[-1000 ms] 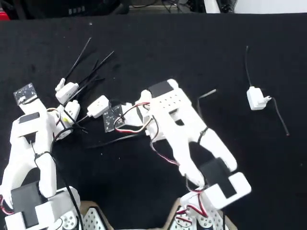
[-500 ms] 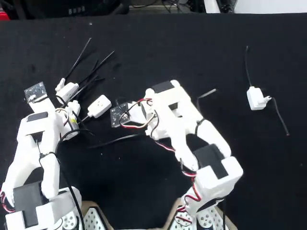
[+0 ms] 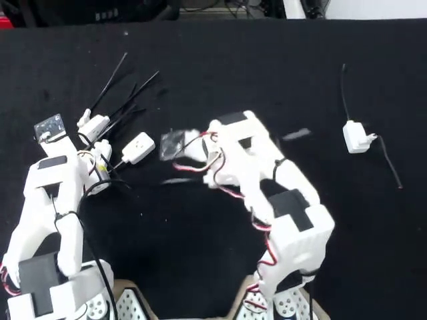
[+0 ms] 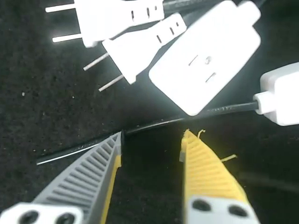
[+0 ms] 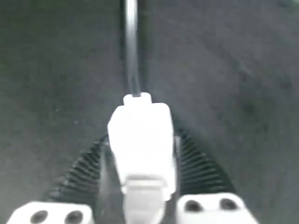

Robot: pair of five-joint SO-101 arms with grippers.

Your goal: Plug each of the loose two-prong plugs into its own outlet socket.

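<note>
In the left wrist view two white two-prong plugs (image 4: 107, 16) (image 4: 140, 46) lie beside a white outlet socket (image 4: 205, 56). My left gripper (image 4: 152, 137) is open just short of them, over a thin black cable (image 4: 154, 125). From above, those plugs (image 3: 93, 124) (image 3: 101, 151) and the socket (image 3: 138, 147) lie at mid-left, with the left gripper (image 3: 101, 172) close by. My right gripper (image 5: 142, 137) is shut on a white plug (image 5: 140, 123) whose cable (image 5: 131, 46) leads away. The right arm (image 3: 240, 153) is at the table's middle.
A white plug adapter (image 3: 356, 137) with a black cord lies alone at the right. Several thin black cables (image 3: 123, 93) fan out behind the left cluster. Another white connector (image 4: 282, 93) sits next to the socket. Black cloth (image 3: 267, 73) covers the table.
The right arm has come down and turned, carrying its plug, and the black cable trails blurred. The left arm shifted slightly right a second ago and has since held still.
</note>
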